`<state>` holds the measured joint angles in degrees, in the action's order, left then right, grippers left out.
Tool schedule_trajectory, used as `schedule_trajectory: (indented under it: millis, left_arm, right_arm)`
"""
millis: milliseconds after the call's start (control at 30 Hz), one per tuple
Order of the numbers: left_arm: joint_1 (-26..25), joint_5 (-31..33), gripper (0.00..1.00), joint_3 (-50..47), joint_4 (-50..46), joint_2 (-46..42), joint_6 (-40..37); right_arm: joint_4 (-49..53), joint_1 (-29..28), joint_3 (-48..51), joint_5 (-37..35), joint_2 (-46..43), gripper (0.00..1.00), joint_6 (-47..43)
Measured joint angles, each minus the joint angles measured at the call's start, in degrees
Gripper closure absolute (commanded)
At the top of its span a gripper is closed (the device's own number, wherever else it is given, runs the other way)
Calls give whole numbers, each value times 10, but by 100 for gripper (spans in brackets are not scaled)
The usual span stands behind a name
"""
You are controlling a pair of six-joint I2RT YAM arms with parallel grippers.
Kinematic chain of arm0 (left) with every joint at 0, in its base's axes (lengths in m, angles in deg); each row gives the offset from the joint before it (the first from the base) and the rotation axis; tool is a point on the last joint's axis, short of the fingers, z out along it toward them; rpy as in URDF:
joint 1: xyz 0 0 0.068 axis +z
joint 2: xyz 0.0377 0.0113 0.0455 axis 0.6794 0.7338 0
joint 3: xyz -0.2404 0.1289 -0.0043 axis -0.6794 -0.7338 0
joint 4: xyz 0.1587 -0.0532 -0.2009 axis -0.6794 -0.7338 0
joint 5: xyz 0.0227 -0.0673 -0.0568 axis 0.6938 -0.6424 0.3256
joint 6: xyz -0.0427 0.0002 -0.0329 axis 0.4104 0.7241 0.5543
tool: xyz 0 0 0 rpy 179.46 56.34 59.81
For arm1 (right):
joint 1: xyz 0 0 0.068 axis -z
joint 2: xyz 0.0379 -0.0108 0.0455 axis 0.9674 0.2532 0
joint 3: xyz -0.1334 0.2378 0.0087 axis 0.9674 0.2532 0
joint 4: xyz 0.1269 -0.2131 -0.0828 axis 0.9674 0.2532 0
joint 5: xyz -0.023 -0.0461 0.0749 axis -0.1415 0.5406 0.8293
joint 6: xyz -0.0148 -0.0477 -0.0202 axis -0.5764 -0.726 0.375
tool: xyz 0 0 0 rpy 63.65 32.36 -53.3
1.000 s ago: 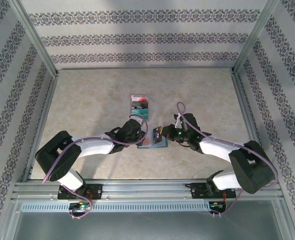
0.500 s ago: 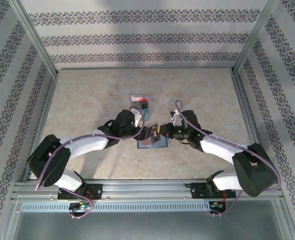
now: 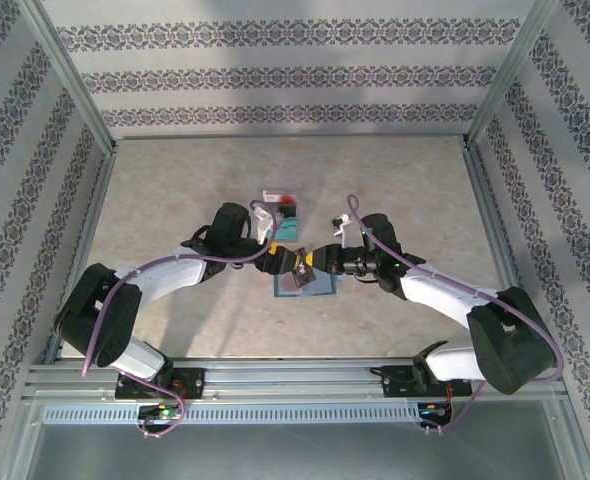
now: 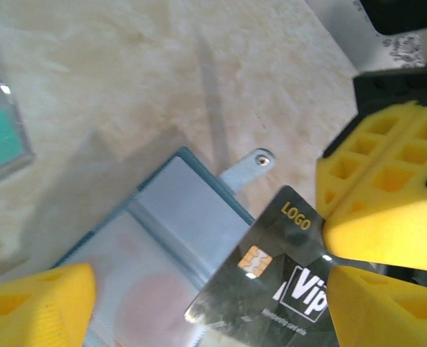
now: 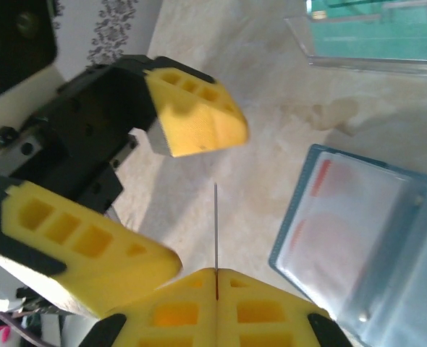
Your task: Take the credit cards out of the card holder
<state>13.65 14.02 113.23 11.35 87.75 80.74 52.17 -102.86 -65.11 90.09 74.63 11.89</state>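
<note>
Between the spread fingers of our left gripper (image 4: 213, 307) hangs the dark card (image 4: 268, 285), glossy, thin and rigid, with a gold chip and white lettering. Those jaws stand wide and hold nothing. Our right gripper (image 5: 216, 278) is clamped on the card's long edge, so we judge its long axis to run crosswise to the line between the two grippers. Beneath both hands lies the card holder (image 3: 310, 285), slate-blue, soft and opened flat, with a reddish shape behind its clear pockets. Beyond the left gripper, a teal-green card (image 5: 365, 29) rests in a clear tray (image 5: 358, 63). We read this as a handover, with the left hand nearer the free edge.
</note>
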Motion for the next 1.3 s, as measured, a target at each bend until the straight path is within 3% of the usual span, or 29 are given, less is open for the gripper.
schedule_trajectory:
  millis: [133,267,567,833,1300]
  left_arm:
    - [0,-32,24,0,-2,2,-9]
    - [0,-54,41,0,-3,3,-16]
    - [7,-110,99,0,7,3,-4]
    - [6,-128,100,-14,44,-9,19]
    - [6,-7,100,-127,241,-82,138]
  right_arm:
    - [-5,0,-10,27,8,100,0]
    - [-5,0,-14,43,9,100,0]
    - [3,12,-16,50,9,98,0]
    - [-3,19,-15,30,1,59,1]
    - [-47,12,88,-101,-141,35,33]
